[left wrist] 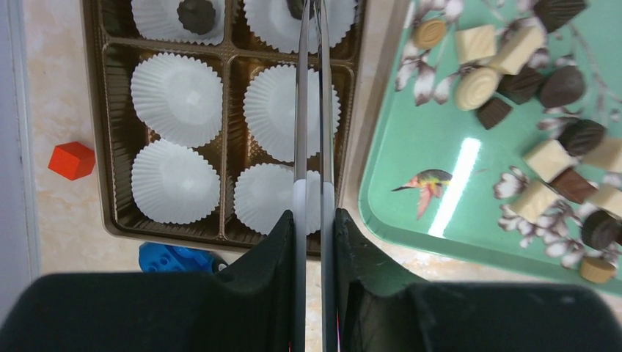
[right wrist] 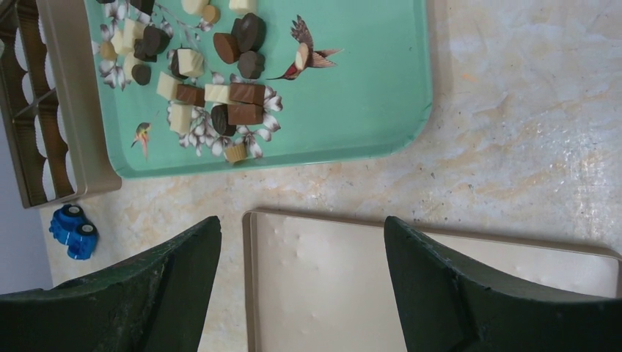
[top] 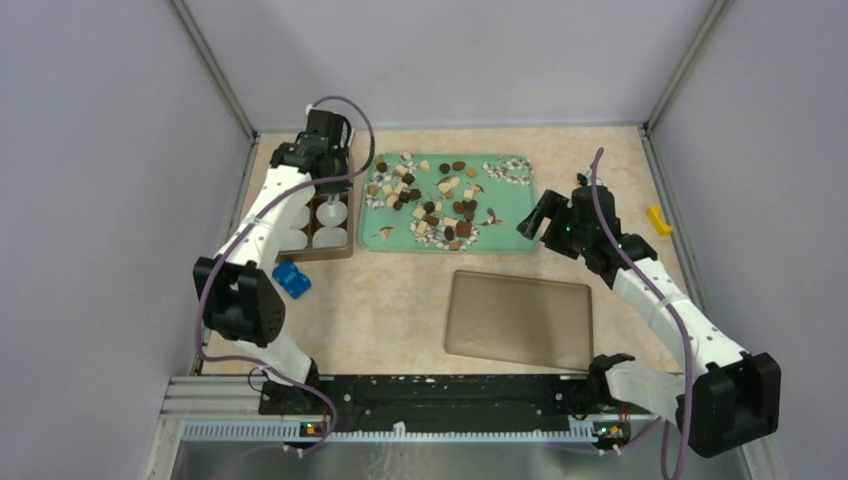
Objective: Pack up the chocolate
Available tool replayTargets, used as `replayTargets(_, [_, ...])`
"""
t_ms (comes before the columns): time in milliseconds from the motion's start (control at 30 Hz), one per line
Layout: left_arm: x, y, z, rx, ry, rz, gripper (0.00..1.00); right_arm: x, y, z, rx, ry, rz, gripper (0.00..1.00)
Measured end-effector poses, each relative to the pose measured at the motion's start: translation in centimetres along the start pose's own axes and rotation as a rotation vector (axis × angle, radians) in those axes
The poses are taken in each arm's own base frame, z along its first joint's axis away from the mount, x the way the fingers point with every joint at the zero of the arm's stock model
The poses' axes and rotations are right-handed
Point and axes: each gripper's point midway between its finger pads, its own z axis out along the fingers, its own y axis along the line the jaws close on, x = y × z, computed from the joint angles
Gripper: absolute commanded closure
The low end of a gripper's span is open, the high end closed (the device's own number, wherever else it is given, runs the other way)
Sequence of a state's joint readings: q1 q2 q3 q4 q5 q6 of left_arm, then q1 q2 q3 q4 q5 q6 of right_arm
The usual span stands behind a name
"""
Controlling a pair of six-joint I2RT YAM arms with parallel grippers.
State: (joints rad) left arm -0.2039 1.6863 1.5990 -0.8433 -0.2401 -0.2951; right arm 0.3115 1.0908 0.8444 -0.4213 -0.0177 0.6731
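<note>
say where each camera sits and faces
top external: above, behind the arms, looking down at the table; left arm and right arm show.
left wrist: looks down past the left gripper into the cup-lined box.
right wrist: looks down through the open right gripper at the tan lid.
all share the green tray of chocolate.

left wrist: left gripper (left wrist: 311,29) blade tips cut off at far edge, grip unclear | box (left wrist: 95,147) far row cropped, one dark chocolate (left wrist: 196,13) partly cut | right wrist: tan lid (right wrist: 330,286) near part cropped | top: chocolate kinds too small to tell
</note>
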Motion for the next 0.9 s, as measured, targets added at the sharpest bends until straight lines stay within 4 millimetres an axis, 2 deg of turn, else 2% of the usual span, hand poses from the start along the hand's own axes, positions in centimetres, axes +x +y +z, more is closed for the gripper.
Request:
replayTargets(100, [-0.4, -2.3, -2.8, 0.073, -0.052, 0.036, 0.78, -0.2, 0.2, -0.4, -0.009, -0.012, 0.000, 0.20])
replayTargets(167, [0.1, -4.4, -4.3, 0.136, -0.070, 0.070, 0.74, -0.4, 0.3, -0.6, -0.014, -0.019, 0.000, 0.20])
replayTargets(233, [1.4, -6.2, -4.9, 0.180, -0.060, 0.105, 0.69, -0.4, 0.3, -0.6, -0.016, -0.021, 0.000, 0.20])
replayTargets(333, [4.6, -8.2, -4.2, 0.221, 0.013, 0.151, 0.63, -0.4, 0.3, -0.7, -0.016, -0.021, 0.000, 0.20])
replayTargets(467, [8.7, -8.4, -2.4, 0.220, 0.126, 0.163, 0.57, -0.3, 0.2, -0.7, -0.012, -0.017, 0.000, 0.20])
replayTargets(567, [10.4, -8.1, -1.8, 0.210, 0.171, 0.160, 0.54, -0.2, 0.2, -0.7, -0.010, -0.015, 0.000, 0.20])
replayTargets(800, [10.5, -8.7, -1.2, 0.217, 0.170, 0.143, 0.52, -0.2, 0.2, -0.7, -0.010, -0.014, 0.003, 0.20])
replayTargets(900, [10.7, -9.1, -0.4, 0.219, 0.181, 0.146, 0.52, -0.2, 0.2, -0.7, -0.010, -0.014, 0.003, 0.20])
